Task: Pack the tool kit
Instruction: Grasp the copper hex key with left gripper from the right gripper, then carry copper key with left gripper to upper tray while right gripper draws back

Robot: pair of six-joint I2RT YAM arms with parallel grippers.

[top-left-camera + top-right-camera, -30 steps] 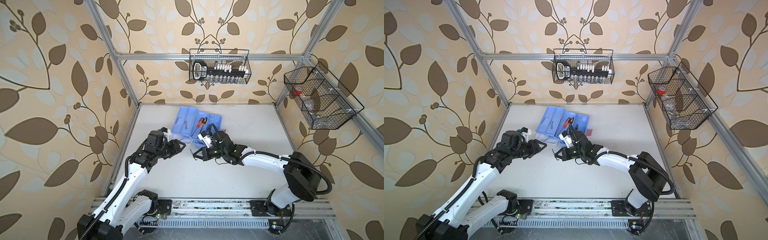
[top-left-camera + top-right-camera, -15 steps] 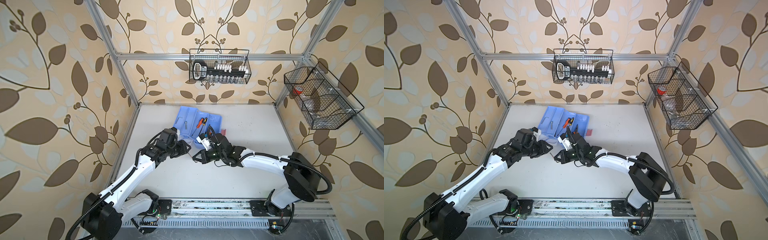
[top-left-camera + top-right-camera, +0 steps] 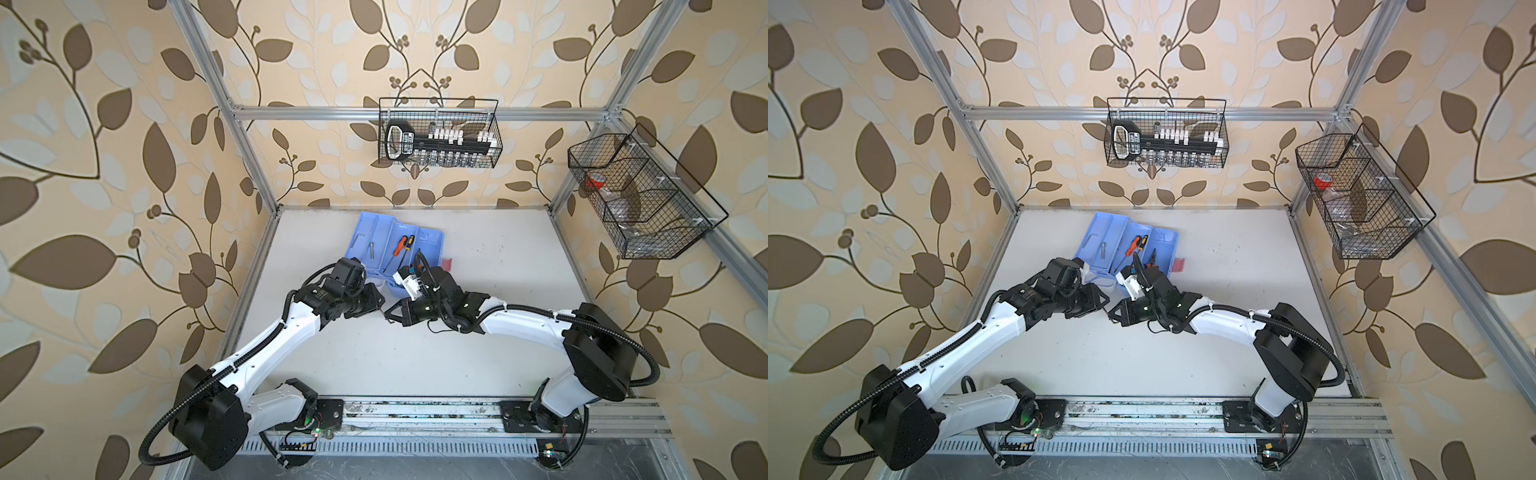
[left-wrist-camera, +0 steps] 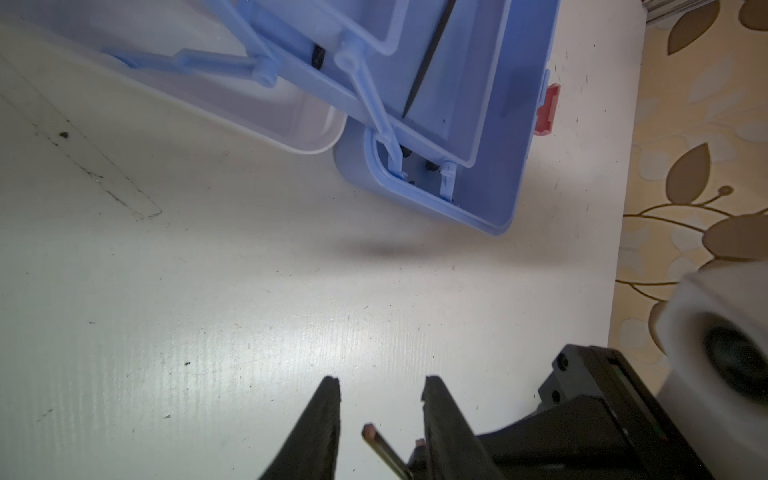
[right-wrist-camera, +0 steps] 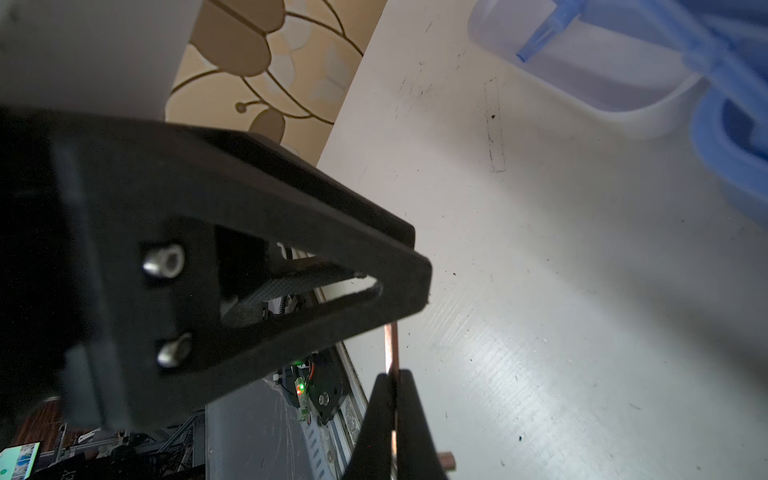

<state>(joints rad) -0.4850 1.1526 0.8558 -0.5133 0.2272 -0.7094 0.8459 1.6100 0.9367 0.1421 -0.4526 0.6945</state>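
White table (image 3: 415, 365) with the blue tool kit (image 3: 376, 226) lying open near its 12 o'clock edge, trays fanned out. The black socket holder (image 3: 440, 145) in the basket (image 3: 494, 137) has a label, but it's too small for me to read. Left gripper (image 4: 380, 386) has its jaws apart either side of a hex key (image 5: 391, 345) tip. Right gripper (image 5: 394, 380) is clamped on that key, at 6 o'clock of the kit.
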